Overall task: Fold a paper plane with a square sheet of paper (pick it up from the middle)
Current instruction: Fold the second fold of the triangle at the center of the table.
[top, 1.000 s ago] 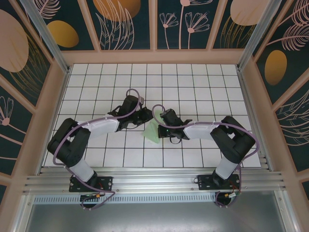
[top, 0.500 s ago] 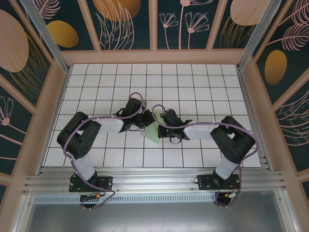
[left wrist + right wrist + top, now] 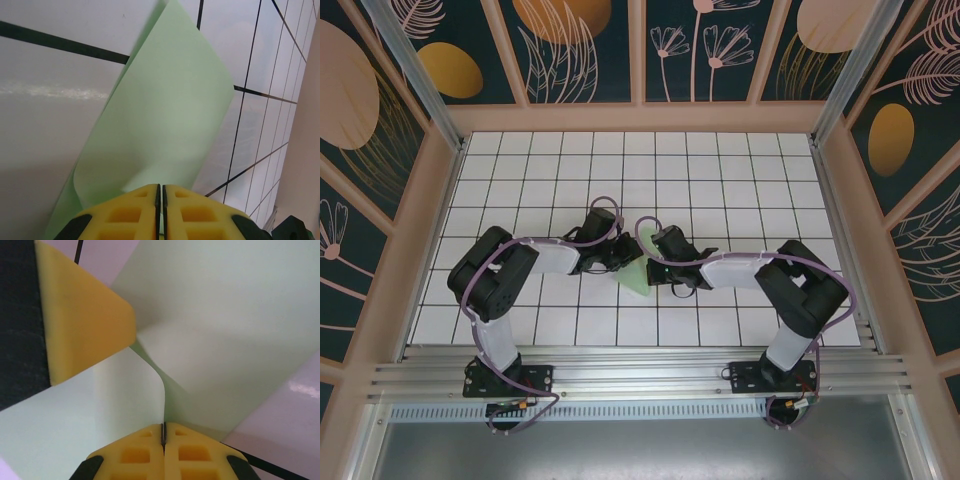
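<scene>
Left gripper (image 3: pixel 161 197): yellow pads pressed flat together, only a hairline slit between them, coming down on top of the sheet of paper (image 3: pixel 165 115). The pale green sheet rises away from the pads in a loose curl, its lower left side rolled over.

Right gripper (image 3: pixel 163 437): pads likewise together, pinching a fold of the same sheet. One of the left gripper's fingers (image 3: pixel 85 315) sits close by, touching the paper.

Left arm (image 3: pixel 505 270): elbow folded back to the left, forearm reaching right and low. Right arm (image 3: pixel 800 285): mirrored, elbow out right, forearm reaching left.

The wrists meet over the middle of the white grid table (image 3: pixel 720 170), with the sheet showing just nearer than them.
</scene>
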